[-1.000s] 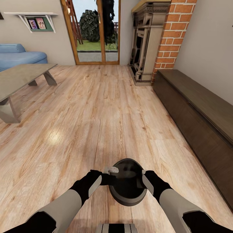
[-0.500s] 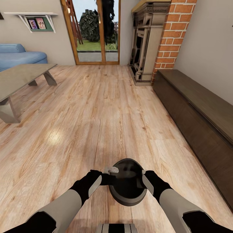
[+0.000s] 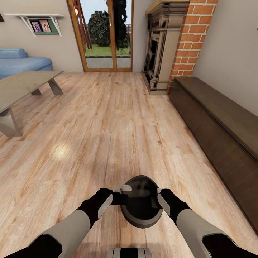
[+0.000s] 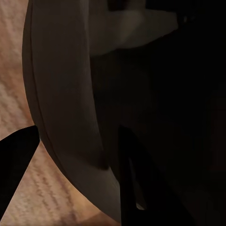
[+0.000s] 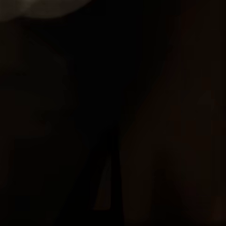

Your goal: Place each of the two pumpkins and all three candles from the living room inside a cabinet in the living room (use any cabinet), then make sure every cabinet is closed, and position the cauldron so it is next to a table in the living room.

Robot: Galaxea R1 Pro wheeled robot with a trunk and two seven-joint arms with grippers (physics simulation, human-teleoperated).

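Cauldron (image 3: 140, 201) sits low and near in the head view, held up off the wood floor (image 3: 107, 136) between both arms, mouth up, dark inside. Left gripper (image 3: 120, 195) pinches the left rim: one pale finger lies over the lip, the other goes down inside. Right gripper (image 3: 160, 200) clamps the right rim the same way, pale finger against the outer wall. In the left wrist view the grey rim (image 4: 61, 117) curves close past the camera with floor beyond; the right wrist view is near black, nothing to read.

Handling, by judgement: rigid pot, smooth hard wall, likely slippery on the bulge, so the rim is the only sensible hold. Two opposite rim pinches keep it level; one alone would let it swing. Probably moderate weight, not fragile.

Table (image 3: 21, 86) with greyish top stands far left, well apart from the cauldron, blue sofa (image 3: 21, 62) behind it. Cabinet (image 3: 222, 129) runs along the right wall, fronts flush, looks closed. Fireplace (image 3: 161, 46) just right of the glass door (image 3: 104, 34).
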